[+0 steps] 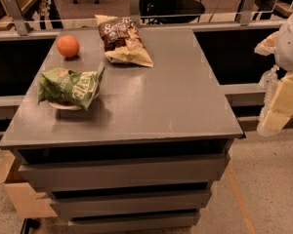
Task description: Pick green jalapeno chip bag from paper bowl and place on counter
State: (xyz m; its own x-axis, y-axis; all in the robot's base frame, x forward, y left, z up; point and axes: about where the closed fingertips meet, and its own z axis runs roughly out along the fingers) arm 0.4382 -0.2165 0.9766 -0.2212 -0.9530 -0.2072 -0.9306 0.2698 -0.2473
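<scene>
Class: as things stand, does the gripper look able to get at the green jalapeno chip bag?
Probably yes. The gripper hangs right of the counter; the green jalapeno chip bag lies uncovered on the paper bowl near the left edge, with the orange farther back, off the path.

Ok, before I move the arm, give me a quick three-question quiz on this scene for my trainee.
1. True or false: the green jalapeno chip bag lies on the paper bowl.
2. What sits at the far left corner of the counter? A) an orange B) a can C) a mug
3. Where is the claw relative to the counter?

Key: 1 true. 2 A. 3 Off the counter's right edge, well away from the green bag.
</scene>
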